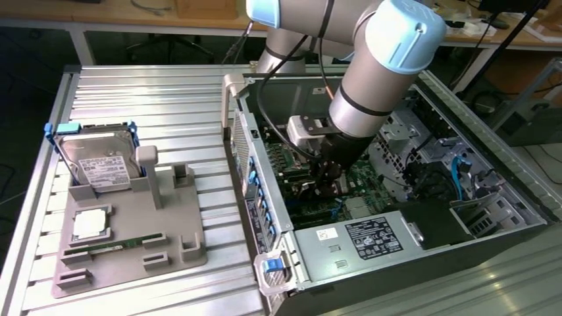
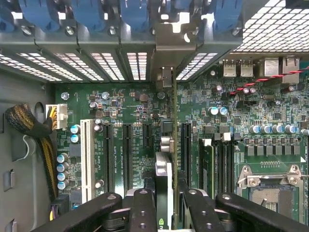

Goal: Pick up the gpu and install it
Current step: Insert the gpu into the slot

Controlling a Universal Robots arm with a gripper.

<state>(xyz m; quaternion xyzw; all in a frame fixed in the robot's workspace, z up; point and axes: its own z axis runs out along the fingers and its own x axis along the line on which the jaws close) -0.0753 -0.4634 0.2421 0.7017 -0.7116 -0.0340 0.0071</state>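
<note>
My gripper (image 1: 330, 176) reaches down into the open computer case (image 1: 263, 217), just above the green motherboard (image 1: 369, 191). In the wrist view the gripper (image 2: 169, 212) is shut on the gpu (image 2: 166, 145), a thin dark card seen edge-on between the two black fingers (image 2: 142, 208). The card stands upright over the motherboard (image 2: 130, 106), in line with the long black expansion slots (image 2: 126, 154). Its silvery end bracket (image 2: 169, 53) sits at the case's rear slot openings. I cannot tell whether the card's edge is seated in a slot.
A grey fixture (image 1: 131, 243) at the exterior view's left holds a hard drive (image 1: 97, 161) with blue rails, a processor chip (image 1: 91, 224) and a green memory stick (image 1: 114, 247). Inside the case are the power supply (image 1: 369, 237), a white slot (image 2: 87, 159), the processor socket (image 2: 273, 188) and a cable bundle (image 2: 29, 125).
</note>
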